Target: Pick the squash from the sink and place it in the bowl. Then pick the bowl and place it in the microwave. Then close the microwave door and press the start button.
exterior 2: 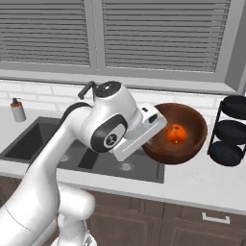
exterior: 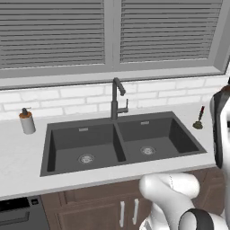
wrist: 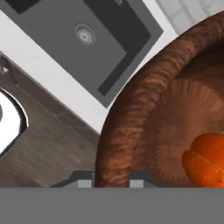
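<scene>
Bowl (wrist: 131,127) rim clamped in end effector (wrist: 110,183) — squash (wrist: 205,159) inside — sink (wrist: 87,48) beneath.

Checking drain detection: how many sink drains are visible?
2. One drain in the left basin, one in the right basin of the sink. None appear hidden.

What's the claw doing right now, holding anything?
Claw: closed on the rim of the bowl, with the squash inside the bowl.
</scene>
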